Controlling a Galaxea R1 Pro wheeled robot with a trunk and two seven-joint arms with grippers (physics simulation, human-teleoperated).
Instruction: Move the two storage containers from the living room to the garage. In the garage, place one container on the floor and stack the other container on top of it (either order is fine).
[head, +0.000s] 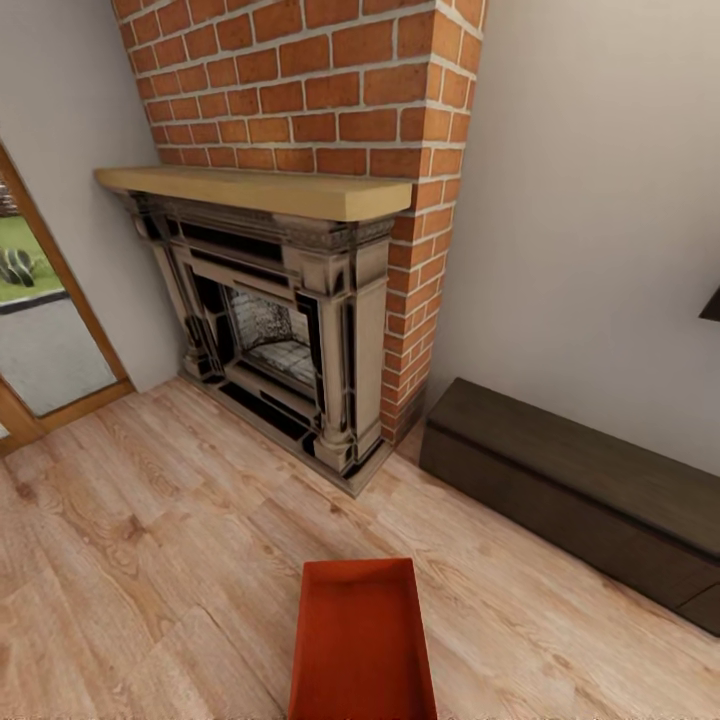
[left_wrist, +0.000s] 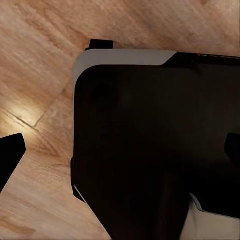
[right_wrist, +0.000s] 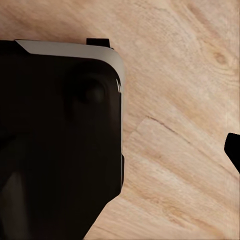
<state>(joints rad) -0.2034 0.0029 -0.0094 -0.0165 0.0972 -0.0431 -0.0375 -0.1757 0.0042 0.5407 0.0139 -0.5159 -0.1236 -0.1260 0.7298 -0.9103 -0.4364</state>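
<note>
1 storage container (head: 362, 640) was in sight in the head view: an orange-red, open-topped rectangular bin with slightly tapered walls, at the lower middle of the frame. Its near end ran off the bottom edge. Its inside held nothing visible. Whether it rested on the wood plank floor (head: 150, 560) or was carried above it could not be told.

The room was the living room. Light wood planks covered the floor in all 3 views. Beyond the container stood a fireplace (head: 285, 335) with a pale carved surround, a light wooden mantel shelf (head: 255, 190) and a red brick chimney breast (head: 320, 90) above. To the right of the fireplace, against a plain pale wall, lay a long dark low bench (head: 580, 500), nothing on its top. At the left edge a wood-framed glazed door (head: 45, 330) showed grass and paving outside. A small dark shape cut into the right edge of the head view, too little to identify.

In the left wrist view a large black body with a pale grey edge (left_wrist: 150, 150) sat over the planks, with dark tips at both side edges of the frame. The right wrist view showed a like black body (right_wrist: 60, 145) and 1 dark tip at the frame's edge. The opening of either end effector could not be told, nor whether it touched anything.
</note>
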